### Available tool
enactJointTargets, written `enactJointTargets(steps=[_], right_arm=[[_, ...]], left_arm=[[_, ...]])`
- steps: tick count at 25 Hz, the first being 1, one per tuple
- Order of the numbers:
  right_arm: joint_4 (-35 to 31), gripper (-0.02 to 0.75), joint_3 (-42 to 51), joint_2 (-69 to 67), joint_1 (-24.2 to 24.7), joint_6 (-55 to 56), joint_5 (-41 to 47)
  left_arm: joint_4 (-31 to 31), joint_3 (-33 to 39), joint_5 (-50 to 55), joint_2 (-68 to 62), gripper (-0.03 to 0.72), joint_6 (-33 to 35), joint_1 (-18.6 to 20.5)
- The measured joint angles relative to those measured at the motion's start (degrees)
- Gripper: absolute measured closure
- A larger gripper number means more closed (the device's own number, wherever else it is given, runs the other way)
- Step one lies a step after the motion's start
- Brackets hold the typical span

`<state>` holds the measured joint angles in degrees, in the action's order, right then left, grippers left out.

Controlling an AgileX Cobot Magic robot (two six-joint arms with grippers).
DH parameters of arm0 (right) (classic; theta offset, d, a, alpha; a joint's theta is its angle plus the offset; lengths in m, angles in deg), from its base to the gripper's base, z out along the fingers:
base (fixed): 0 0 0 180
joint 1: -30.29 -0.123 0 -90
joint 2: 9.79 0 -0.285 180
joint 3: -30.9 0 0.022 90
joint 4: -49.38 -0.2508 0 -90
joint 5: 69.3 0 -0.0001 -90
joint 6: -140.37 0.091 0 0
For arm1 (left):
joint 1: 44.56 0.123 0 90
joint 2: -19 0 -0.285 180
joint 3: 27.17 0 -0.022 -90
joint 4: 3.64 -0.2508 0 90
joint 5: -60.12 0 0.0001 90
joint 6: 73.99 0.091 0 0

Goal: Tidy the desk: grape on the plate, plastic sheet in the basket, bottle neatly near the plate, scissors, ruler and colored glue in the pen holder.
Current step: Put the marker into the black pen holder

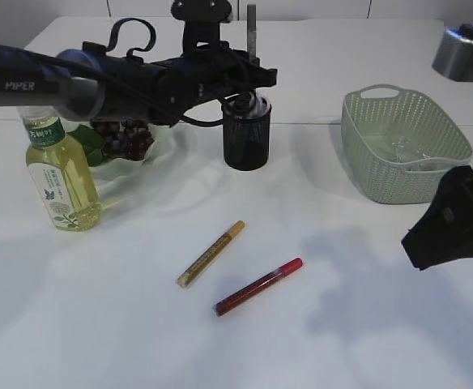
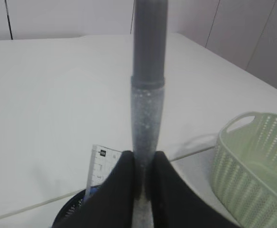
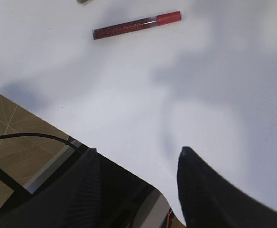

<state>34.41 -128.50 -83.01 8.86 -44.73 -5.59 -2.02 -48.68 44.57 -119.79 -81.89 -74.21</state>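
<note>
Your left tool [image 2: 143, 183] was clamped on a silver glitter glue pen [image 2: 148, 95], holding it upright over the black mesh pen holder [image 1: 246, 134] at the far middle of the counter [image 1: 139, 340]. In the left wrist view the pen's grey cap pointed up and its lower end sat pinched between the two dark fingers [image 2: 122, 190]. A clear ruler [image 2: 99, 168] already stood in the holder, just left of the pen.

Your right tool [image 3: 138, 156] hung with its fingers apart and nothing between them, high over the near right edge of the counter, well apart from every object.

Two glue pens lay on the counter in the near middle: the gold glue pen [image 1: 210, 254] to the left and slightly farther, the red glue pen [image 1: 257, 286] just right of it and nearer. Both lay at a slant, close together but not touching.

The bottle [image 1: 61, 174] of yellow-green drink stood upright at the left, just beside the near left rim of the plate [image 1: 135, 166]. The grapes [image 1: 127, 138] rested on that plate, partly hidden behind your left arm.

The pale green basket [image 1: 366, 154] sat at the far right, with the clear plastic sheet [image 1: 406, 150] lying inside it. You could not make out the scissors in any view.
</note>
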Motion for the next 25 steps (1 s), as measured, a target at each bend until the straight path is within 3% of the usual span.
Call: enactJointTargets(steps=[25], right_arm=[[0.0,0.321,0.0,-0.12,0.0,-0.1,-2.83]], left_arm=[[-0.13,-2.79,-2.08,-4.21,0.607,0.0,1.45]])
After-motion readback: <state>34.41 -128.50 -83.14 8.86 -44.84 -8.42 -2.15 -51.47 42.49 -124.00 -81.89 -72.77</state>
